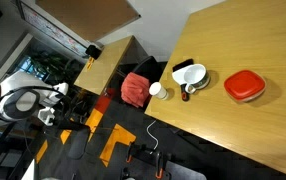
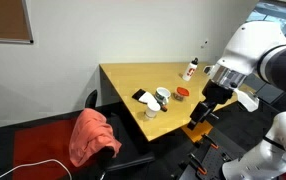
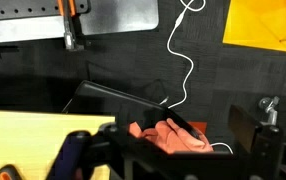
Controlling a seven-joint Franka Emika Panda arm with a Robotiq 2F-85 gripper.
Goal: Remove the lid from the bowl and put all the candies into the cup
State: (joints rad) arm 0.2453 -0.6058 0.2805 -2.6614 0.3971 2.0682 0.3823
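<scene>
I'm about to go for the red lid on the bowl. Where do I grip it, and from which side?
Come straight down and close across two opposite straight edges of the lid. It sits flat on the bowl, rounded-square in outline, and no knob can be made out, so the rim is probably the only hold.

The bowl [image 1: 244,86] was clear with a red lid, on a light wood table [image 1: 233,35] with a white dish [image 1: 192,75] and a white cup [image 1: 157,90]. A salmon-pink cloth [image 2: 93,135] covered a black chair [image 2: 38,148], near the white arm [image 2: 255,48] and its black gripper [image 2: 203,105]. In the wrist view, a white cable [image 3: 186,55] and a yellow sheet [image 3: 265,22] showed against dark grey floor [image 3: 133,65].
</scene>
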